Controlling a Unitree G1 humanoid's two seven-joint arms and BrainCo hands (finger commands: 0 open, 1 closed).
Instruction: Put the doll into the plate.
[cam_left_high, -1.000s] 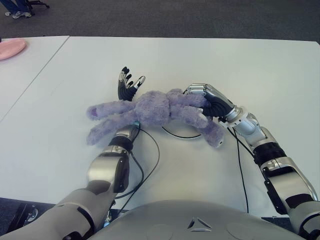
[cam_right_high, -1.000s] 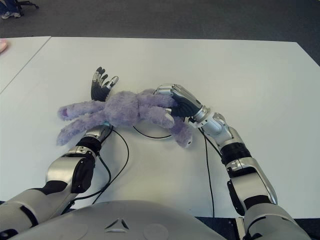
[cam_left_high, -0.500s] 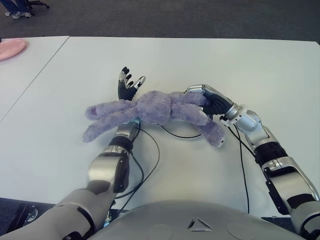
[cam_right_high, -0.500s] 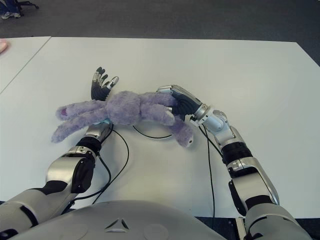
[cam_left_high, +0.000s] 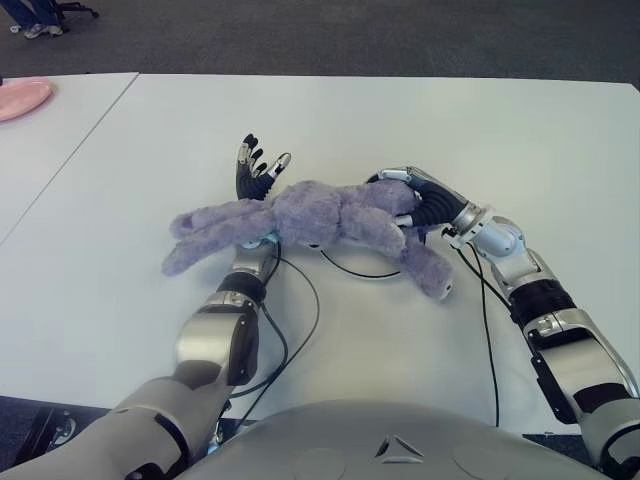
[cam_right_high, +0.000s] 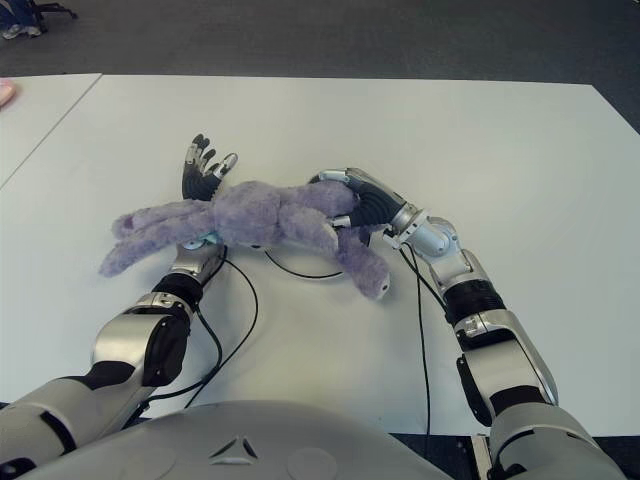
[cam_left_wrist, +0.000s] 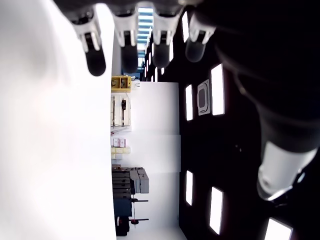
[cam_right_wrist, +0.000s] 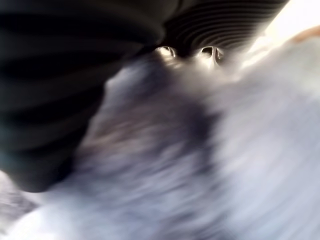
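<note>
A purple plush doll with long limbs lies stretched across the white table. My right hand is opening on its right end; the right wrist view shows purple fur pressed against the curled fingers. My left hand stands just behind the doll with fingers spread and holding nothing, and the doll drapes over that wrist. A pink plate sits far off at the back left on the neighbouring table. A thin dark arc shows under the doll; I cannot tell whether it is a rim or a cable.
Black cables loop from my left forearm over the table in front of the doll, and another runs along my right arm. A seam separates this table from the one at the left. Dark floor lies beyond the far edge.
My right hand has shifted slightly right and down with the doll. The doll has flattened out, and its lower left limb has swung up and out, closer to the other.
</note>
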